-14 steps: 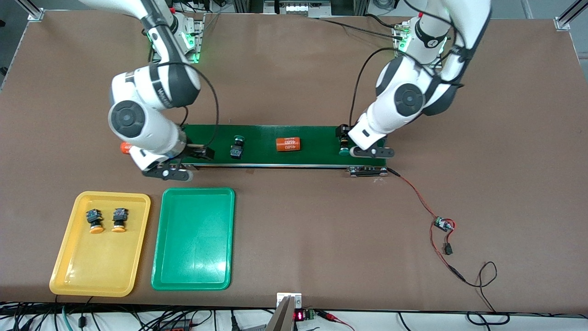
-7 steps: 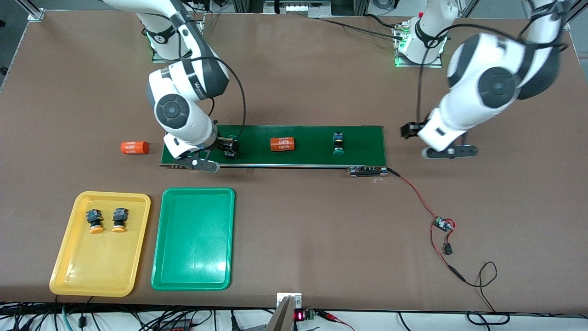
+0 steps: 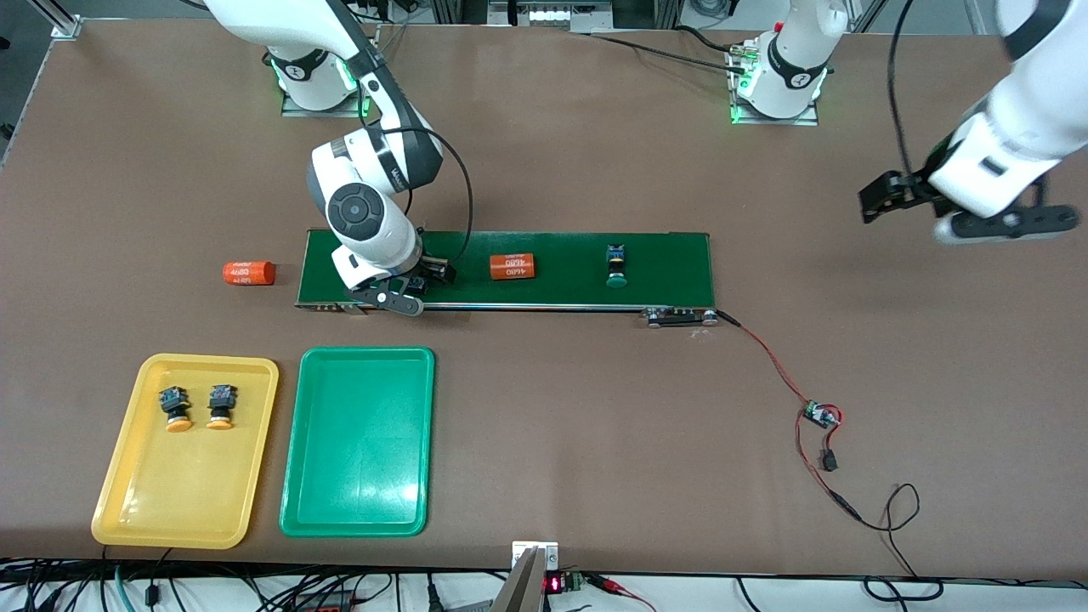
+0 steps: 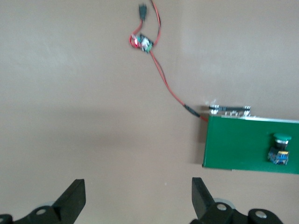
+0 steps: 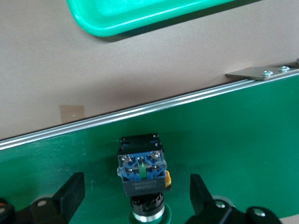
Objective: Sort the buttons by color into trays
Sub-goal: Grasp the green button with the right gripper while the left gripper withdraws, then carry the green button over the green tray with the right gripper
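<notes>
A dark green button (image 5: pixel 142 175) lies on the conveyor belt (image 3: pixel 663 255) between the open fingers of my right gripper (image 5: pixel 135 186). In the front view the right gripper (image 3: pixel 395 297) covers it at the belt's end toward the right arm. A second green button (image 3: pixel 616 265) lies farther along the belt and also shows in the left wrist view (image 4: pixel 280 149). Two yellow buttons (image 3: pixel 175 408) (image 3: pixel 221 405) lie in the yellow tray (image 3: pixel 127 501). The green tray (image 3: pixel 357 501) holds nothing. My left gripper (image 3: pixel 999 225) is open and empty over bare table at the left arm's end.
An orange cylinder (image 3: pixel 512 267) lies on the belt between the two green buttons. Another orange cylinder (image 3: pixel 249 273) lies on the table off the belt's end. A red wire runs from the belt to a small circuit board (image 3: pixel 820 415).
My right gripper moved along the belt and now stands over the green button. My left arm swung away from the belt toward its end of the table. The cylinder and second button rode toward the right arm.
</notes>
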